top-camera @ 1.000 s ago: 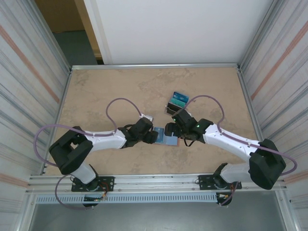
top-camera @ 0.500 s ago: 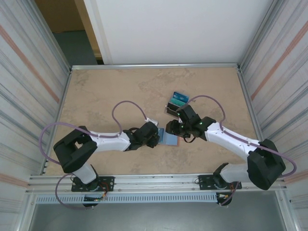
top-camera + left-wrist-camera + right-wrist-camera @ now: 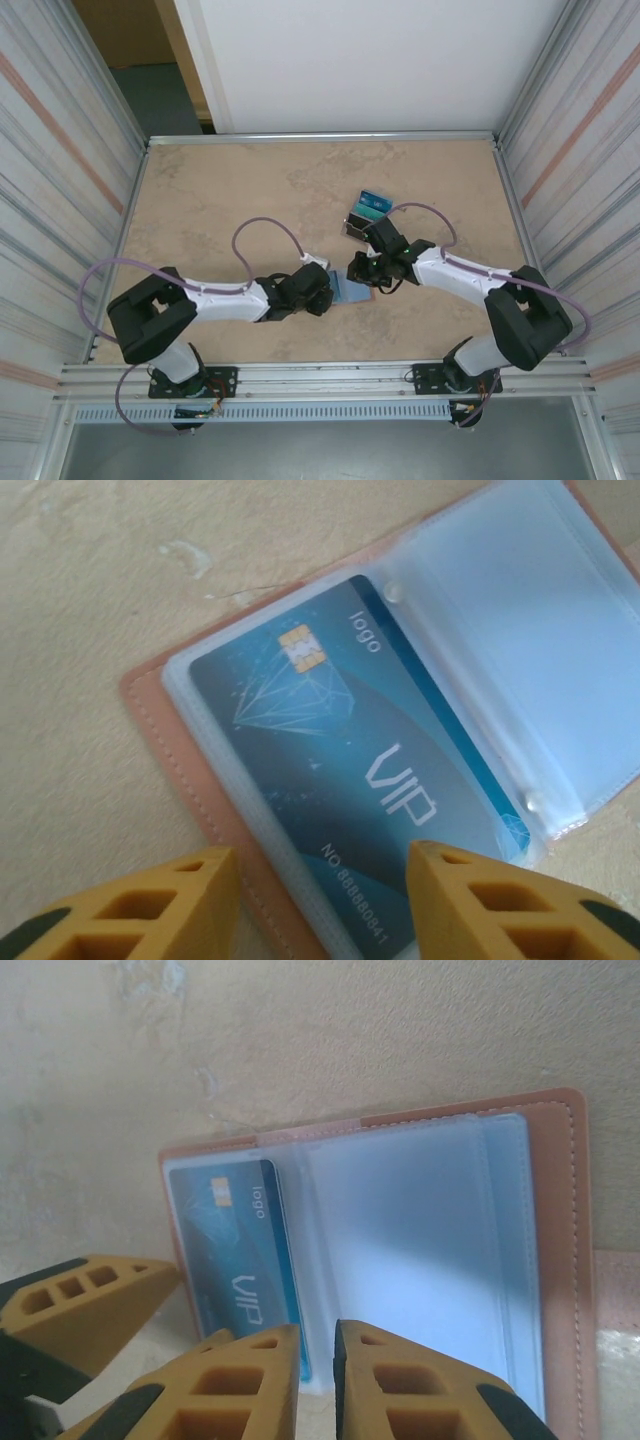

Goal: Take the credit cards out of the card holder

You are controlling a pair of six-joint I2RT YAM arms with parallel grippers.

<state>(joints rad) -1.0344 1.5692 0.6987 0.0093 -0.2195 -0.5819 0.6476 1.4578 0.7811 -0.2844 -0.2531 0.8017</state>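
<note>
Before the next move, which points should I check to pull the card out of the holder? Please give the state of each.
1. Card holder lies open on the table: ok.
2. Credit card visible inside its sleeve: ok.
3. Left end effector open, straddling the card's end: ok.
4. Right end effector nearly shut at the edge of the clear sleeves: ok.
5. Sleeve really pinched by the right one: cannot tell.

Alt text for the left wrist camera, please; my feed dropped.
An open pink card holder lies on the table, a blue VIP card tucked in one half. The left gripper has its yellow fingers spread at the near edge.
</note>
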